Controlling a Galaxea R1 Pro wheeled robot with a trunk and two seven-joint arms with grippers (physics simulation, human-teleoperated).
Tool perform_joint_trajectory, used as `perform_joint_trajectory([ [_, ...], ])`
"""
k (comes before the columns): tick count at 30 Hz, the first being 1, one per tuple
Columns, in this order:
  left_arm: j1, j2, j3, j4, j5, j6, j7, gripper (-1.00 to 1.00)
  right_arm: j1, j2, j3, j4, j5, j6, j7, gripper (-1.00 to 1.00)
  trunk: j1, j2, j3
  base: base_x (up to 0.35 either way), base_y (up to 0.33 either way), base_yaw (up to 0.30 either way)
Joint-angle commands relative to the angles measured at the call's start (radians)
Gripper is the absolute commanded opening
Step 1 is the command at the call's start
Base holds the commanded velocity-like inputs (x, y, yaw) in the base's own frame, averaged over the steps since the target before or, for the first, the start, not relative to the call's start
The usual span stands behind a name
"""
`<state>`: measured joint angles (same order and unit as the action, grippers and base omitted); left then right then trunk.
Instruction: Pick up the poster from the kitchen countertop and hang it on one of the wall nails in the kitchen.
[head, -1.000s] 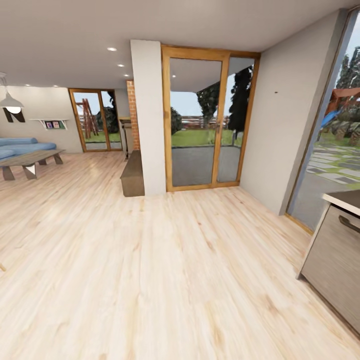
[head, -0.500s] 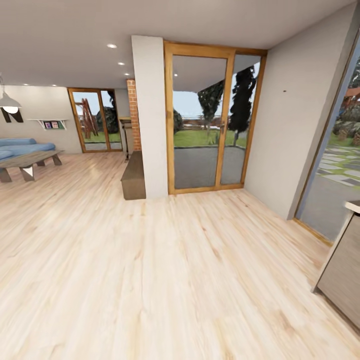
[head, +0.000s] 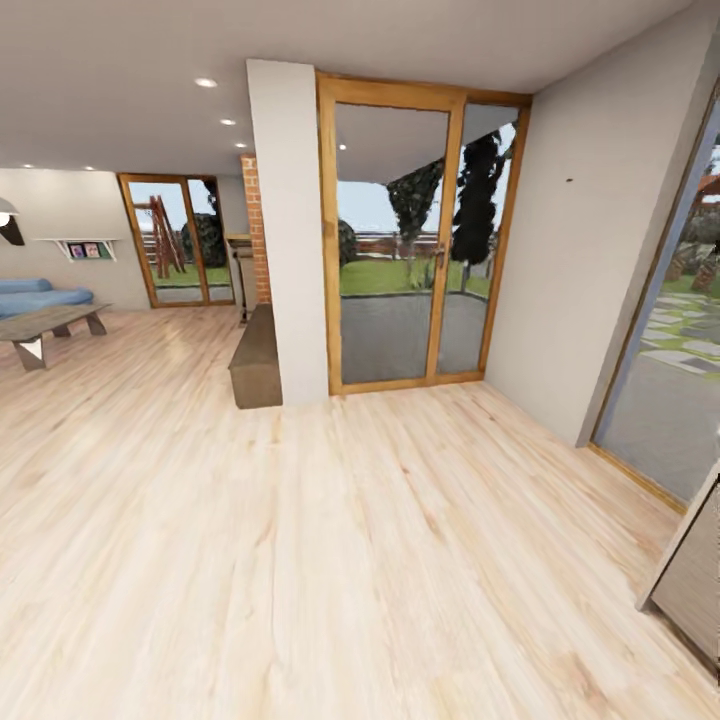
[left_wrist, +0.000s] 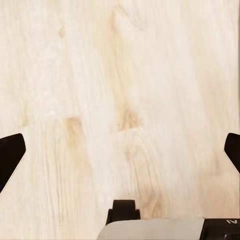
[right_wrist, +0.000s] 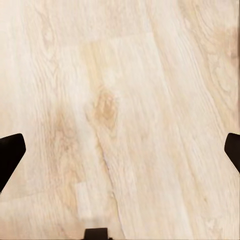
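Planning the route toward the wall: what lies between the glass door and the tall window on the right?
In the head view, a plain pale wall spans between the glass door and the window, bearing one small dark nail.

One wall nail (head: 569, 181) shows as a tiny dark stub on the plain pale grey wall at the upper right of the head view, bare, right of the wood-framed glass doors.
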<state>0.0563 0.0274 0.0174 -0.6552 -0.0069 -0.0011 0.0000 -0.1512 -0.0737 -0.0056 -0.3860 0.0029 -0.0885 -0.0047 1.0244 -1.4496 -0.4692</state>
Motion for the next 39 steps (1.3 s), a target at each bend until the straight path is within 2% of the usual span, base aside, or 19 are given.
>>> perform_joint_trajectory([
  [1, 0.000, 0.000, 0.001, -0.002, -0.001, 0.000, 0.000, 1.00, -0.001, 0.000, -0.001, 0.001, 0.001, -0.003, 0.000, 1.00, 0.001, 0.000, -0.001, 0.338, 0.001, -0.223],
  [15, 0.000, 0.001, 0.001, -0.001, -0.001, 0.000, 0.000, 1.00, -0.001, 0.000, -0.001, 0.001, 0.002, -0.002, 0.000, 1.00, 0.001, 0.000, -0.001, 0.338, 0.000, -0.259],
  [25, 0.000, 0.017, 0.001, -0.001, -0.001, 0.000, 0.000, 1.00, -0.001, 0.000, -0.001, 0.001, 0.002, -0.003, 0.000, 1.00, 0.001, 0.000, -0.001, 0.339, 0.000, -0.259],
  [39, 0.000, 0.019, 0.001, -0.001, -0.001, 0.000, 0.000, 1.00, -0.001, 0.000, -0.001, 0.001, 0.003, -0.004, 0.000, 1.00, 0.001, 0.000, -0.001, 0.339, 0.000, -0.031],
])
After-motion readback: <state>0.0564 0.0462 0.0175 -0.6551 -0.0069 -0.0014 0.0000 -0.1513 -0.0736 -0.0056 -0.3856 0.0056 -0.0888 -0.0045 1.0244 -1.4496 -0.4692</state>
